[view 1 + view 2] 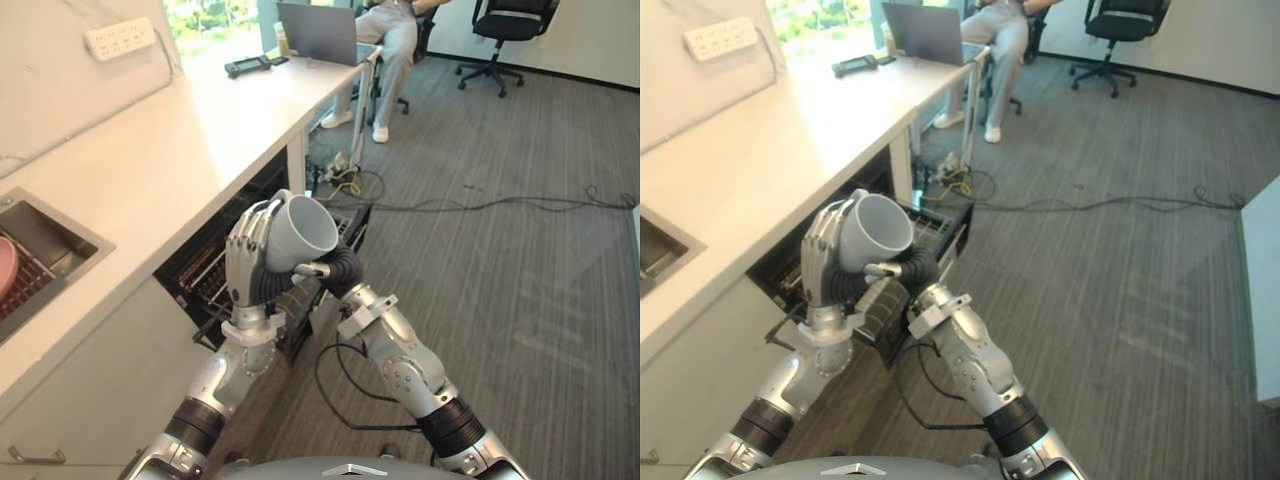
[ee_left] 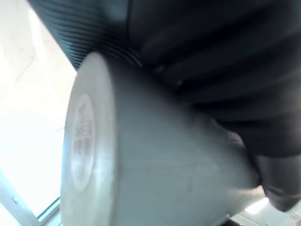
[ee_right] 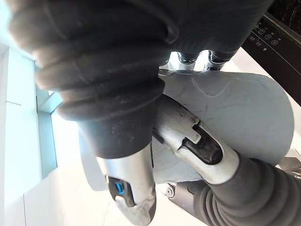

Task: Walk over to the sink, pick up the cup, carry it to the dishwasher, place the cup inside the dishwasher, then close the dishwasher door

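Left eye: cup [image 1: 300, 232] is held in the air, tilted with its mouth up and to the right. It sits just right of the surface [image 1: 180, 150] edge, above the open dishwasher [image 1: 203, 270]. Left hand [image 1: 248, 250] has its fingers wrapped round the cup's left side. Right hand [image 1: 340, 268] meets the cup from the near right. Sink [image 1: 60, 240] is at left, and a seated person [image 1: 392, 40] is far off.
Right eye: same layout.
Left wrist: cup base close up, with the dark cover against its side.
Right wrist: cup lies between thumb and fingertips. The right hand is still open around it, though the contact is partly hidden.
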